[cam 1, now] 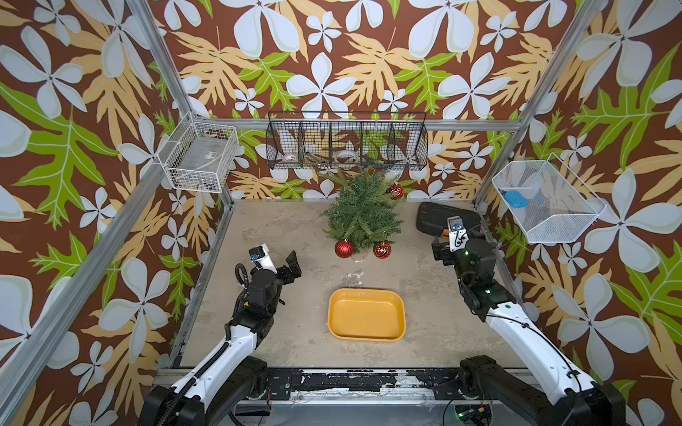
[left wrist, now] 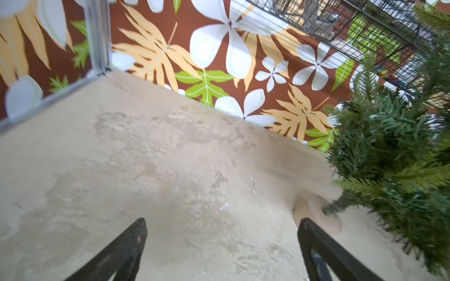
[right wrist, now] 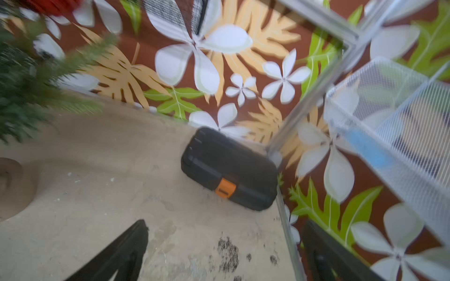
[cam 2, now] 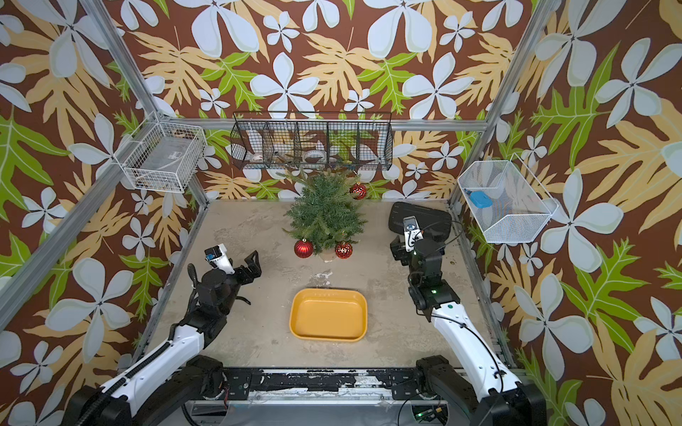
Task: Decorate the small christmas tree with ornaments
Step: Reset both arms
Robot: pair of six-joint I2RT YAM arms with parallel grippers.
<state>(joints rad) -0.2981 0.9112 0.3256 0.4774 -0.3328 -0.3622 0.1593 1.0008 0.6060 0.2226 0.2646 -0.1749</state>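
Standing at upper centre of both top views, near the back wall: tree, upright on table. Hanging from its lower edge, side by side: ribbed bauble left, lattice bauble right. Third bauble up at the tree's upper right. Below centre, well apart from the tree: yellow tray, nothing in it. Left gripper at centre left, jaws spread, gripping nothing, well left of the tree's pale base. Right gripper at centre right, jaws likewise wide and bare, just before black case with orange latch.
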